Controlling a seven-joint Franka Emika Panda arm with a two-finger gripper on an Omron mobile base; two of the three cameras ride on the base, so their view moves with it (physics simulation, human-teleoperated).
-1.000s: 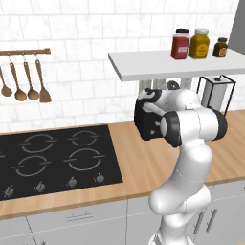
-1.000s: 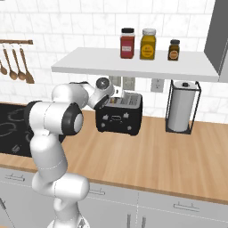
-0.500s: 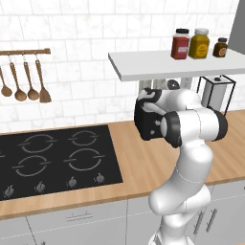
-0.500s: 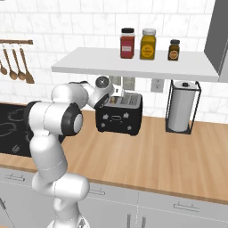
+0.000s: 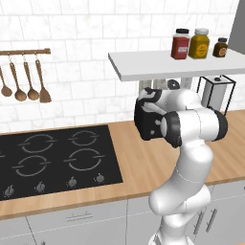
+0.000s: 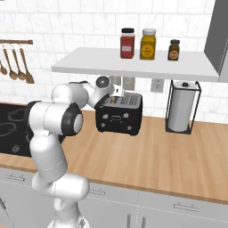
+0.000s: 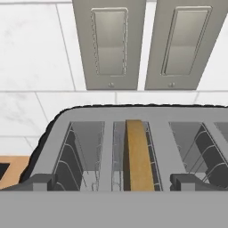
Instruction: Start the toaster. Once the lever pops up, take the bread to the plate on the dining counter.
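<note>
Standing brown bread [image 7: 139, 156], wire-ribbed silver toaster [image 7: 84, 120] slot

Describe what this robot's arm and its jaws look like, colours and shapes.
The arm is glossy white, built of rounded tubular segments joined by dark grey to black bands, with a round grey cap by the wrist. The gripper ends in two small, blocky, dark grey tips. No cables or markings show.

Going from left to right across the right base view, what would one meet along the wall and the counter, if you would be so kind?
Hanging wooden spoons → black hob → toaster → paper towel holder.
</note>
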